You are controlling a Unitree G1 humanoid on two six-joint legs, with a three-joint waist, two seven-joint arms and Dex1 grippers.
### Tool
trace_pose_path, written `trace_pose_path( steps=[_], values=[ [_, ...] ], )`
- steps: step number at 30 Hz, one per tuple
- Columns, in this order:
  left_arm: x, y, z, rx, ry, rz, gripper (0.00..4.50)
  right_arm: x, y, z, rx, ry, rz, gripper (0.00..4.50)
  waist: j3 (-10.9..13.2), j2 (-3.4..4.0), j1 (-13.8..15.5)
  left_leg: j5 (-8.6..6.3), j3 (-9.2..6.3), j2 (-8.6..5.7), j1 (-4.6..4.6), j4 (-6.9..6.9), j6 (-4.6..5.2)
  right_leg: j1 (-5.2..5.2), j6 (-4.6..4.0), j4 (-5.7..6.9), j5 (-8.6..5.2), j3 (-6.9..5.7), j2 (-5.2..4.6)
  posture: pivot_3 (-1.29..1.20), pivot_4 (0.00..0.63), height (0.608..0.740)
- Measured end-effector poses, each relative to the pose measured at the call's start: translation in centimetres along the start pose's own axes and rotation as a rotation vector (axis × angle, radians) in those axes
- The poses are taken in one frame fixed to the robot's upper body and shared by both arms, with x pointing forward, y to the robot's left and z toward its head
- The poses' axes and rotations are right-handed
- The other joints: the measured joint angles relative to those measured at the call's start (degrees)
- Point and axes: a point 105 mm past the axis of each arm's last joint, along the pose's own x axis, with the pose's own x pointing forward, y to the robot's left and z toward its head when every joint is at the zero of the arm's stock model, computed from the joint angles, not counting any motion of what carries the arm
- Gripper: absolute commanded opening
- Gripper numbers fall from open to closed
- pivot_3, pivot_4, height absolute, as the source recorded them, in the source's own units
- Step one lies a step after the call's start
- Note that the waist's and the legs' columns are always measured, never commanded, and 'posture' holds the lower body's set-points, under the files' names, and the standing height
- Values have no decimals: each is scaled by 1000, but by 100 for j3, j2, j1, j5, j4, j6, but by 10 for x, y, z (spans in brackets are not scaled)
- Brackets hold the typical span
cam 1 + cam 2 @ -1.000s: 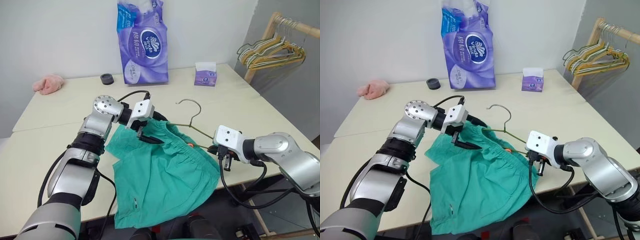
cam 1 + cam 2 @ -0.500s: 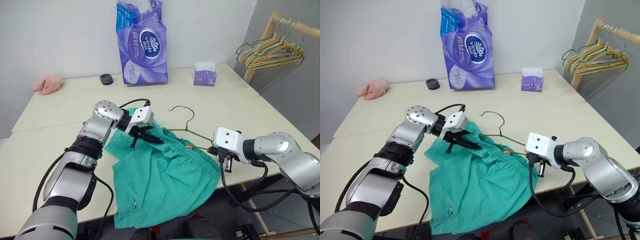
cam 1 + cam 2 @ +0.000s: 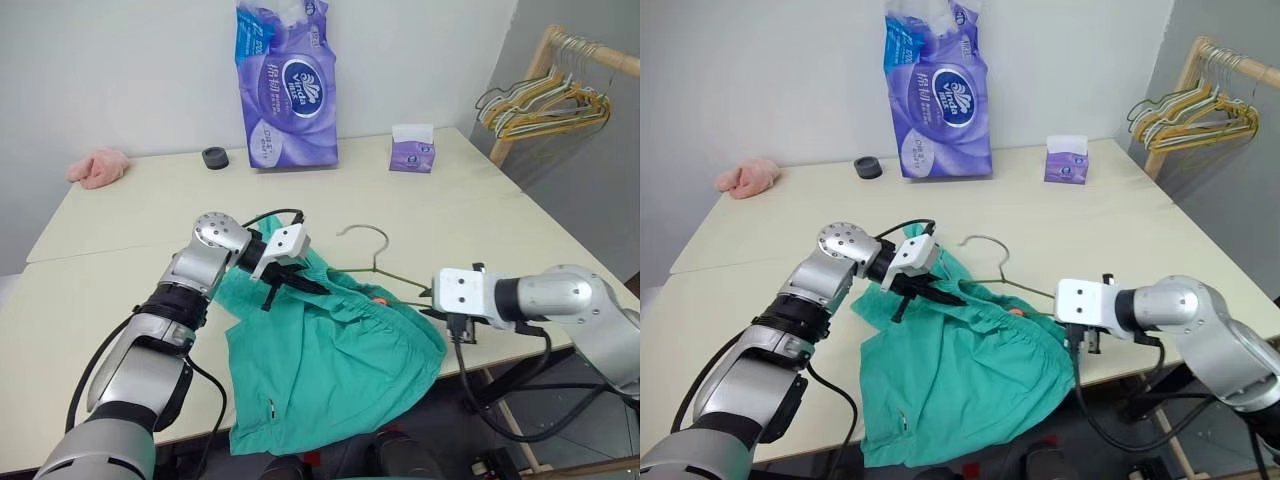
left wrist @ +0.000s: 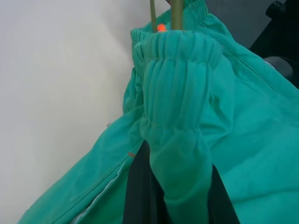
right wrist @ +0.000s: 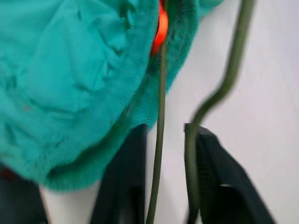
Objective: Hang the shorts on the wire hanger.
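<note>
Left eye view: shorts (image 3: pixel 330 370), teal-green soft fabric with gathered elastic waistband, spread over the near edge of the bench (image 3: pixel 120 230), lower legs hanging off its front. Left arm reaches in from the near left, forearm angled up across the bench, wrist bent so the left pincer (image 3: pixel 300 284) points rightward and slightly down; its black fingers are closed on a bunched fold of the waistband, as the left wrist view confirms with ruched cloth pinched between them. Right arm comes in from the right, forearm roughly level, right pincer (image 3: pixel 447 318) at the shorts' right waistband corner; in the right wrist view its fingers (image 5: pixel 128 172) stand partly apart, with thin wire passing between them. Wire hanger (image 3: pixel 372 262), thin olive-gold metal, curved hook lying on the bench beyond the waistband. Farther back: purple tissue box (image 3: pixel 411 148), tall purple tissue pack (image 3: pixel 284 85), small black ring (image 3: pixel 214 157), pink cloth (image 3: pixel 96 166). Far right: wooden rack (image 3: pixel 545 60) with bunched hangers (image 3: pixel 545 105).
</note>
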Motion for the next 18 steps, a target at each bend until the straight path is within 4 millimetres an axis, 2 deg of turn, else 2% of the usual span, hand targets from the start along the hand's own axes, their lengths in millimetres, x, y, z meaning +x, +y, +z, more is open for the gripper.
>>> trace_pose_path(
  steps=[5, 8, 10, 14, 17, 18],
  values=[
    [1, -1, -2, -7, 1, 0, 0, -23, 5, -35, 106, 106, -55, 4061, -1, -1, -10, 0, 0, 1, 4, 0, 0, 3, 1, 5, 0, 0, 1, -278, 21, 740],
    [1, -1, -4, -16, -3, 6, 0, -40, 10, -61, 316, 100, -199, 4061, -5, -12, 12, 0, 0, 1, 5, 2, 1, 7, 3, 6, -2, 1, 3, -281, 24, 740],
    [0, -1, -4, -19, -5, 10, 0, -46, 20, -65, 495, 21, -275, 4061, -7, -12, 12, 0, -2, 1, 4, 6, 1, 8, 3, 11, -1, 1, 3, -283, 23, 740],
    [1, 0, -3, -27, -11, 17, 0, -40, 53, -49, 667, -120, -276, 4061, -21, -18, 0, -2, -7, 8, 7, 10, 1, 10, 4, 16, -2, -3, 8, -291, 23, 740],
    [0, 1, -6, -39, -9, 29, 0, -14, 85, -31, 857, -241, -246, 4061, -41, 0, -16, -5, -4, 6, 6, 14, -1, 8, 4, 15, -2, 5, 8, -292, 23, 740],
    [0, 1, -6, -39, -7, 31, 0, -9, 89, -29, 885, -248, -241, 4061, -46, 9, -20, -11, 2, 3, 6, 23, 9, 10, 4, 15, -2, 11, 5, -292, 24, 740]
  ],
)
